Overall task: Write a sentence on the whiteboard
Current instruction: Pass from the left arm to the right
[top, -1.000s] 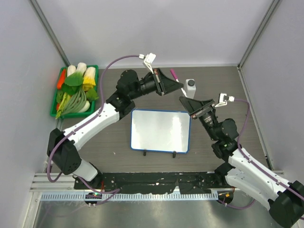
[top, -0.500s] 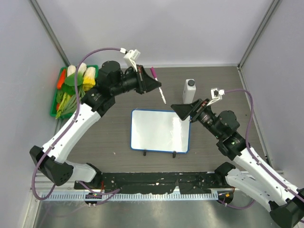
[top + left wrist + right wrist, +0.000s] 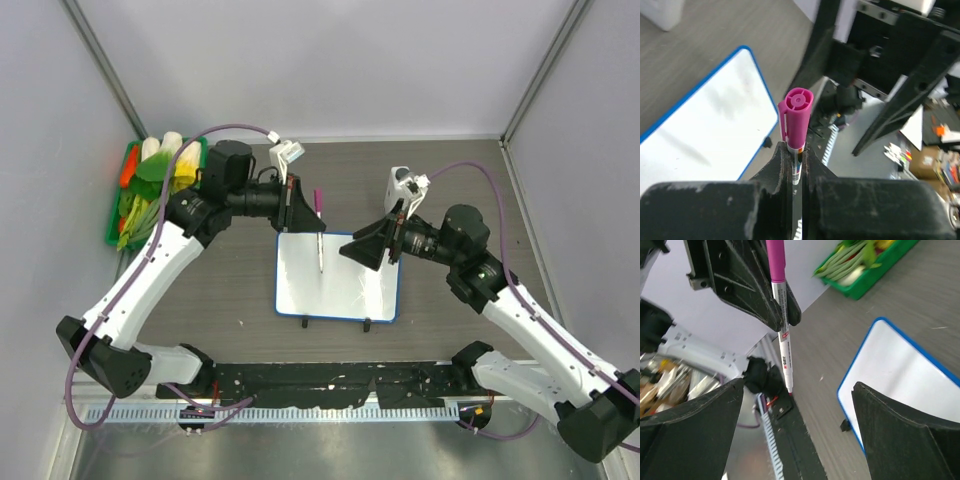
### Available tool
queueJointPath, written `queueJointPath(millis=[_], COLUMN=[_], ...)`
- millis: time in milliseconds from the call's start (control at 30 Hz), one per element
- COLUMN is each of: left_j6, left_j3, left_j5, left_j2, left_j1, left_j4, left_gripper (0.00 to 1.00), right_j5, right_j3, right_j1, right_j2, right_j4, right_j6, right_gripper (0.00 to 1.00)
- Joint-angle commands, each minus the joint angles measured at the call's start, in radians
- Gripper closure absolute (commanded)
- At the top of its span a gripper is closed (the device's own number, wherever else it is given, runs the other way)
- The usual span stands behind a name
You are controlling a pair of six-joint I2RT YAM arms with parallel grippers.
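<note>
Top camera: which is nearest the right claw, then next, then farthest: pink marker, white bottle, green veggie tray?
1. Pink marker, just left of the right claw.
2. White bottle, behind it at the back.
3. Green veggie tray, far left corner.

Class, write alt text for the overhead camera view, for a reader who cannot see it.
From above, the left gripper holds a pink marker pointing down over the blank whiteboard, and the right gripper hovers open over its right side. A green tray of vegetables sits far left.

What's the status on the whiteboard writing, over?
Left gripper shut on marker, tip clear of whiteboard. Right gripper open, near its right edge. Whiteboard blank, nothing lying on it.
</note>
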Motion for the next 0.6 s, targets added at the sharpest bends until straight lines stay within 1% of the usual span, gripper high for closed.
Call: queueJointPath(millis=[0, 67, 100, 200, 300, 367, 400, 433, 467, 500, 533, 567], left_j6=[0.007, -0.024, -0.030, -0.028, -0.045, -0.044, -0.033, -0.018, -0.011, -0.004, 0.002, 0.004], left_j3=[0.024, 0.017, 0.017, 0.038, 0.049, 0.058, 0.066, 0.075, 0.081, 0.089, 0.093, 0.096], left_j5=[0.286, 0.354, 0.360, 0.368, 0.394, 0.405, 0.412, 0.411, 0.411, 0.414, 0.415, 0.428], left_j2=[-0.011, -0.005, -0.002, 0.015, 0.046, 0.064, 0.072, 0.081, 0.090, 0.098, 0.109, 0.115], left_j1=[0.005, 0.005, 0.005, 0.005, 0.005, 0.004, 0.004, 0.004, 0.004, 0.004, 0.002, 0.004], left_j4=[0.020, 0.073, 0.083, 0.073, 0.080, 0.071, 0.061, 0.041, 0.031, 0.022, 0.013, 0.011], left_gripper=[1.00, 1.00, 1.00, 1.00, 1.00, 1.00, 1.00, 1.00, 1.00, 1.00, 1.00, 1.00], right_j5=[-0.291, -0.340, -0.345, -0.403, -0.409, -0.417, -0.423, -0.427, -0.432, -0.432, -0.430, -0.430], right_j3=[0.056, 0.053, 0.056, 0.077, 0.070, 0.076, 0.077, 0.085, 0.088, 0.093, 0.094, 0.094], right_j1=[-0.001, 0.000, 0.007, 0.014, 0.048, 0.068, 0.079, 0.083, 0.091, 0.097, 0.100, 0.105], right_j2=[0.069, 0.088, 0.091, 0.129, 0.151, 0.166, 0.177, 0.187, 0.193, 0.201, 0.204, 0.213], right_j4=[0.143, 0.194, 0.205, 0.219, 0.274, 0.282, 0.279, 0.272, 0.263, 0.253, 0.248, 0.248], right_j6=[0.046, 0.066, 0.068, 0.077, 0.096, 0.096, 0.091, 0.083, 0.076, 0.064, 0.059, 0.056], right_gripper=[0.07, 0.08, 0.10, 0.10, 0.14, 0.17, 0.22, 0.24, 0.30, 0.32, 0.40, 0.44])
